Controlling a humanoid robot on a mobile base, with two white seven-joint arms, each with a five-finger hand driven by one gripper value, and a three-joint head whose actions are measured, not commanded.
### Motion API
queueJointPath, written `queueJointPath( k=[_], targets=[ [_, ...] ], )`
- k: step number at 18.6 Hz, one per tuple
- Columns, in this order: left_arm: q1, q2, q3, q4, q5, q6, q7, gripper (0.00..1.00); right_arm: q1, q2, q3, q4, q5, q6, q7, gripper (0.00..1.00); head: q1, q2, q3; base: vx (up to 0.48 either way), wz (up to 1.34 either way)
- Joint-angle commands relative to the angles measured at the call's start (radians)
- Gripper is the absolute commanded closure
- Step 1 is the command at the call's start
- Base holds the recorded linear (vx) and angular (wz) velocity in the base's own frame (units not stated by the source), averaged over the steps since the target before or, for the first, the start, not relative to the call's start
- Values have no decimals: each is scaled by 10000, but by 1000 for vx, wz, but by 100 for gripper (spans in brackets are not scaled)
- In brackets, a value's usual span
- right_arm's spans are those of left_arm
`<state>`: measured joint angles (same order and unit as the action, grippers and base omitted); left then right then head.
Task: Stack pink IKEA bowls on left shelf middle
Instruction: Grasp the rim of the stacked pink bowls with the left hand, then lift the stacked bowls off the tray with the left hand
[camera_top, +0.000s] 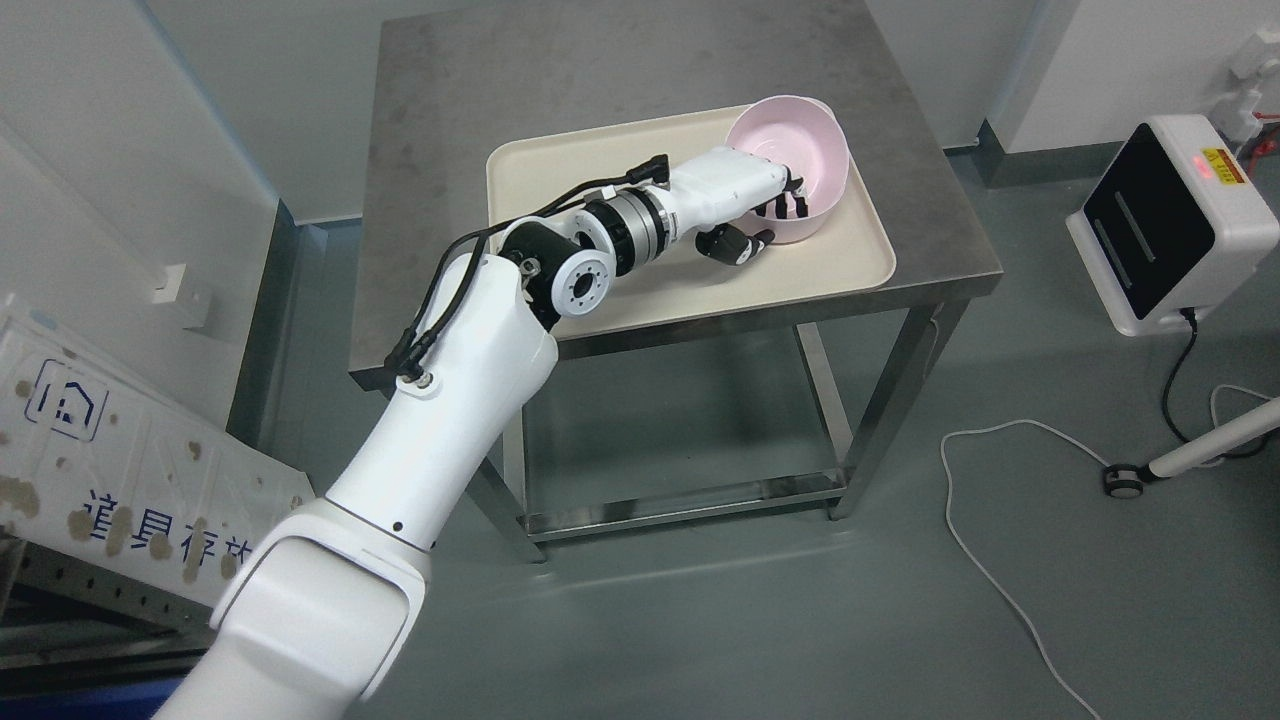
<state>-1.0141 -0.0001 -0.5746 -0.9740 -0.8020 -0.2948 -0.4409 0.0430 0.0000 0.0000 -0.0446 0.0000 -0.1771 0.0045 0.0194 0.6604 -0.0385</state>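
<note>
Up on the tray (560, 170), left hand (745, 195) fingers (795, 200) hooked inside tilted pink bowl (800, 130), thumb outside, clamped on rim

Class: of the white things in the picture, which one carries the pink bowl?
The cream tray on the steel table; the pink bowl stands at its far right corner.

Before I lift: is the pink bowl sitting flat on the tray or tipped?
Tipped. The pink bowl leans with its opening facing the left hand, whose fingers hook over the near rim; its far side is up off the tray.
</note>
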Motion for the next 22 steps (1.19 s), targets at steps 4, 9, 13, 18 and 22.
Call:
queueJointPath(
  k=[4,9,13,18,22],
  targets=[
    [77,176,2675,-306,105,-1192,52,100,0,-175,-107,1,77,7,1,0,0,0,0,0,0],
    [567,176,4086,-1027,182,-2555,-85,99,0,-175,-107,1,77,7,1,0,0,0,0,0,0],
    [905,176,4427,-1655,809,-3615,-346,98,0,-175,-107,1,77,7,1,0,0,0,0,0,0],
    [1610,176,4518,-2408,918,-4842,-975,97,0,-175,-107,1,77,7,1,0,0,0,0,0,0],
    [1658,176,4794,-2623,1484,-4906,-1266,97,0,-175,-107,1,77,7,1,0,0,0,0,0,0]
  ],
)
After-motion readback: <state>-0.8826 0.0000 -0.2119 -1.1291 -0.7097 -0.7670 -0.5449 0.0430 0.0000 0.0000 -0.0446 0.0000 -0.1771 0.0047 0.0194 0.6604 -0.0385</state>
